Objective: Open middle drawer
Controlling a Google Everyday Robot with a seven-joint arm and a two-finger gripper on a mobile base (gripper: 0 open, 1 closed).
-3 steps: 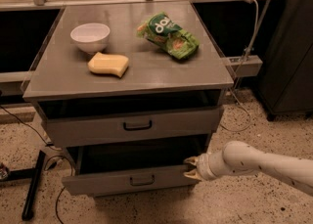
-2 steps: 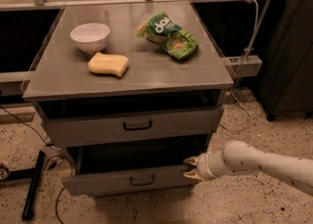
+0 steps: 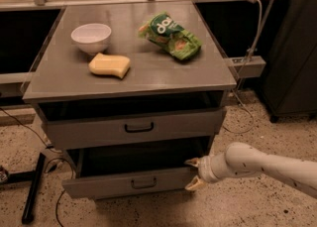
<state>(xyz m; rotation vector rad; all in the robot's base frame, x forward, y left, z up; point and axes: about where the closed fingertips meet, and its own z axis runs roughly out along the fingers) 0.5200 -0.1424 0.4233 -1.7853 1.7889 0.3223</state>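
The middle drawer (image 3: 124,185) is grey with a small black bar handle (image 3: 143,183). It is the lower of the two drawers I can see, and it stands pulled out with its dark inside showing above the front panel. My gripper (image 3: 192,174) is at the right end of this drawer's front panel, reaching in from the right on a white arm (image 3: 257,164). Its two fingers are spread apart, one above and one below the panel's right corner. Another grey drawer (image 3: 136,128) with a black handle sits above it.
On the cabinet top (image 3: 148,80) are a white bowl (image 3: 91,37), a yellow sponge (image 3: 109,65) and a green snack bag (image 3: 171,36). A black stand leg (image 3: 33,189) lies on the floor at the left. Cables (image 3: 247,52) hang at the right.
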